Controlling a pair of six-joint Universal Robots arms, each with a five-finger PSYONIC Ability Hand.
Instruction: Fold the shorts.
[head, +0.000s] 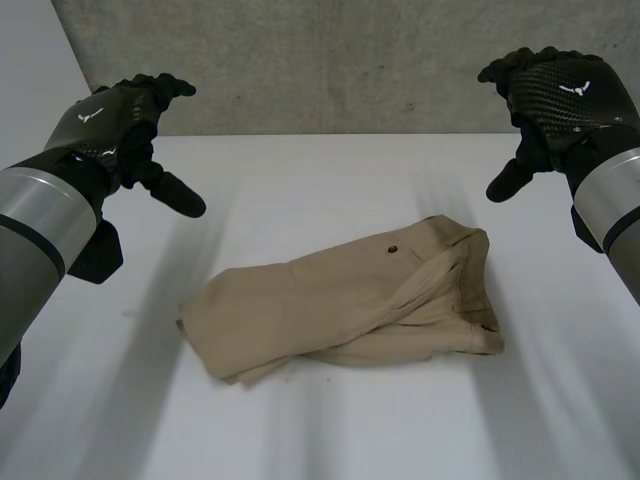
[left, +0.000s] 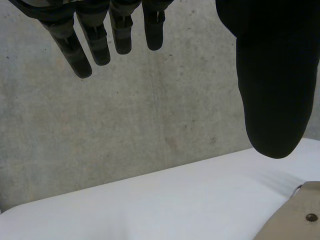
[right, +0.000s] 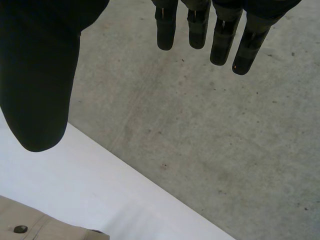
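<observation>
Though bunched rather than flat, plainly the tan shorts (head: 350, 300): lying near the middle of the white table (head: 300, 170), touched by neither hand. Folded over on themselves, with what looks like the waistband toward the right arm's side and the leg ends toward the left arm's side. Hard to tell how many layers lie underneath or how the legs are stacked, the lower folds being hidden by the top one. Can make out one small dark button (head: 392, 248) on the upper face, plus a dark spot (head: 487, 326) at the waistband edge, too small to identify.

Raised over the table's left side, well apart from the shorts: the left hand (head: 115, 125), open, holding nothing, thumb pointing toward the table's middle. Shown from the back in the head view, so palm hidden. From the left wrist view, straight relaxed fingers (left: 90, 40) and thumb (left: 272, 90) against the grey concrete wall (left: 150, 115); past the thumb tip, just a corner of the shorts (left: 290, 225), the rest cut off.

Likewise raised over the right side: the right hand (head: 555, 95), open and empty, palm again hidden. From the right wrist view, loose straight fingers (right: 200, 25) and thumb (right: 40, 90), with a cut-off strip of the shorts (right: 65, 231) beyond the thumb.
</observation>
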